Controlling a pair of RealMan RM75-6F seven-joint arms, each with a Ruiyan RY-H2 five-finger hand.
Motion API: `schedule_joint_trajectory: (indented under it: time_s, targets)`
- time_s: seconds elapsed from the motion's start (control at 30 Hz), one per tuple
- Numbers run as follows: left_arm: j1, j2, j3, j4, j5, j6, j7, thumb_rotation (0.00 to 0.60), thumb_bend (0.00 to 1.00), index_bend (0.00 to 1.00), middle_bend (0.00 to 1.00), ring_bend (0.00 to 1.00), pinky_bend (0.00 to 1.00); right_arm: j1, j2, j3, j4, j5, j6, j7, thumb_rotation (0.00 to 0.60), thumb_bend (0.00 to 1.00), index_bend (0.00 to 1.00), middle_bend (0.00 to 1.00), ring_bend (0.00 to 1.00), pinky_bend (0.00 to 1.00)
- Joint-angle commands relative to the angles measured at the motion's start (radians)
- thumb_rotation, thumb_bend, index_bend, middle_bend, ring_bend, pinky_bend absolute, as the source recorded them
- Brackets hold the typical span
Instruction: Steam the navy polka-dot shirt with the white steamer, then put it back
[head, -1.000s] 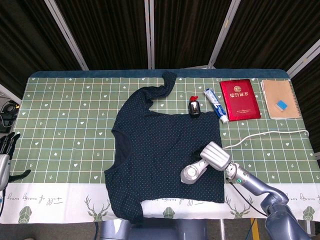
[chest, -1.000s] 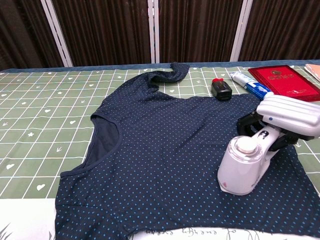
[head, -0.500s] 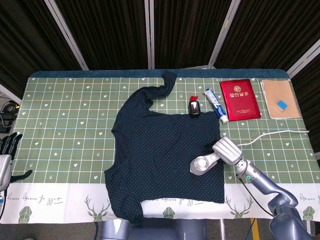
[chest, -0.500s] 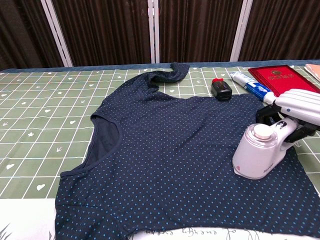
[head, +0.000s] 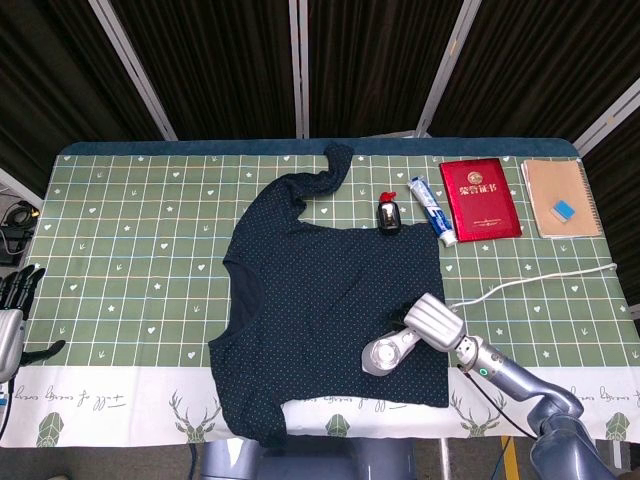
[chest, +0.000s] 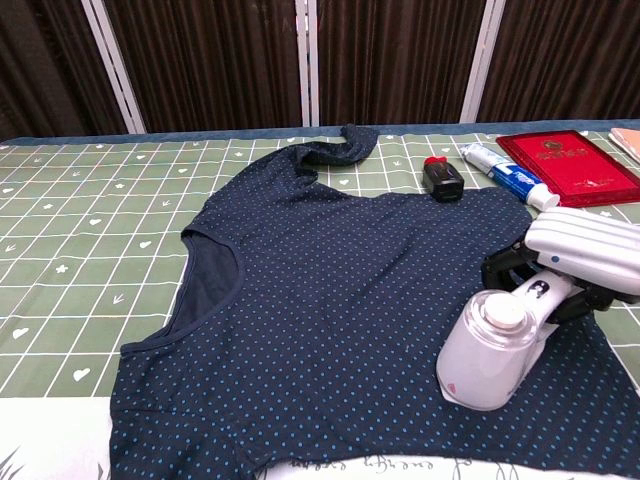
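The right hand (head: 434, 323) was wrapped around the handle of the white steamer (head: 385, 352), fingers closed on it, with the silver forearm running off toward the near right corner of the table (head: 120, 250). From the chest view the steamer's rounded head (chest: 487, 352) tilted down and sat on the fabric just ahead of that hand, toward the middle of the table. Whether its face was pressed flat to the cloth or only resting there, I could not tell.

The navy polka-dot shirt (head: 330, 300) lay spread out under the steamer and stretched away from the right hand toward the far side and to its left, one sleeve (head: 335, 165) curling up at the far edge. The steamer stood on the shirt's near right part, close to the hem.

A white cord (head: 530, 278) trailed from beside the right hand out to the right edge of the table. Beyond the hand, on the far side, stood a small black bottle with a red cap (head: 389, 214), touching the shirt's edge, then a toothpaste tube (head: 432, 209), a red booklet (head: 480, 199) and a tan notebook (head: 560, 197).

The left hand (head: 14, 310) hung well away at the opposite end, off the table's edge, fingers apart and holding nothing.
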Motion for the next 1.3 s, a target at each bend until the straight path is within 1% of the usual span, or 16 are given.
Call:
schedule_joint_trajectory:
  time_s: [0.03,0.13,0.2,0.3,0.43,0.83,1.13,1.3]
  targets:
    - [0.0,0.0,0.0,0.0,0.0,0.0,0.0,0.6,0.0,0.0,0.0,0.0,0.0,-0.002,-0.009,-0.023,0.004,-0.025,0.029,-0.028,0.6,0.71,0.92,0.75,0.73,0.98]
    - [0.0,0.0,0.0,-0.001,0.0,0.001,0.0,0.6,0.0,0.0,0.0,0.0,0.0,-0.002,-0.009,-0.051,-0.001,-0.054,0.05,-0.044,0.6,0.71,0.92,0.74,0.73,0.98]
    - [0.0,0.001,0.0,-0.001,-0.001,0.001,-0.001,0.6,0.0,0.0,0.0,0.0,0.0,-0.002,-0.009,-0.06,-0.009,-0.064,0.067,-0.051,0.6,0.71,0.92,0.74,0.73,0.98]
    - [-0.001,0.001,0.0,0.0,0.0,-0.001,-0.002,0.6,0.0,0.0,0.0,0.0,0.0,-0.004,-0.011,-0.066,-0.02,-0.07,0.086,-0.052,0.6,0.71,0.92,0.74,0.73,0.98]
    - [0.0,0.002,0.001,-0.001,0.001,-0.001,-0.002,0.6,0.0,0.0,0.0,0.0,0.0,-0.005,-0.012,-0.065,-0.012,-0.068,0.079,-0.061,0.6,0.71,0.92,0.74,0.73,0.98]
    - [-0.002,0.0,0.001,0.0,-0.001,-0.003,0.001,0.6,0.0,0.0,0.0,0.0,0.0,-0.025,0.018,-0.003,0.041,0.013,-0.017,-0.031,0.6,0.71,0.92,0.74,0.73,0.98]
    - [-0.002,-0.002,0.003,-0.002,0.001,-0.003,0.005,0.6,0.0,0.0,0.0,0.0,0.0,-0.032,0.038,0.03,0.063,0.055,-0.081,-0.029,0.6,0.71,0.92,0.74,0.73,0.98]
    - [-0.002,-0.002,0.002,-0.004,0.002,0.0,0.006,0.6,0.0,0.0,0.0,0.0,0.0,-0.033,0.043,0.061,0.063,0.092,-0.137,-0.023,0.6,0.71,0.92,0.74,0.73,0.98]
